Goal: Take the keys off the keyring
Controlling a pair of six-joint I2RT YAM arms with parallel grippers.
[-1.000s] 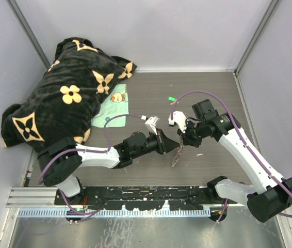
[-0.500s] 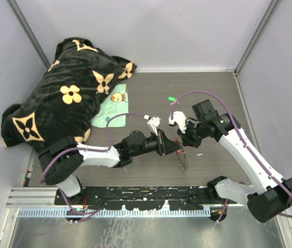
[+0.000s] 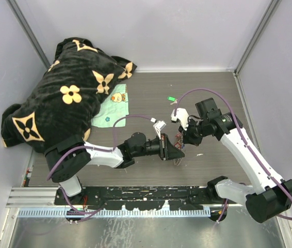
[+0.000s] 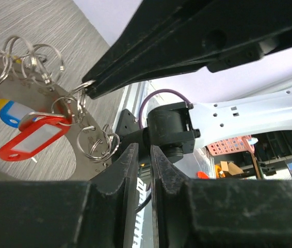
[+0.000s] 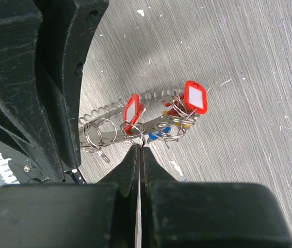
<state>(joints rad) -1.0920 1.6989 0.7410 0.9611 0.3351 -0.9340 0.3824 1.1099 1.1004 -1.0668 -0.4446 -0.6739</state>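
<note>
Right gripper (image 5: 140,147) is pressed shut on a small split ring (image 5: 142,138) of the keyring (image 5: 112,109), well apart from the flowered blanket (image 3: 68,93); left gripper (image 4: 144,151) is nearly closed, its hold unclear; red-tagged keys (image 5: 195,96) look light and loose; best to grip the stiff rim.

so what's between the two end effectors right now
The keyring with its red-tagged keys: the left end effector is beside it and the right end effector pinches a split ring on it. The right wrist view shows it.
</note>
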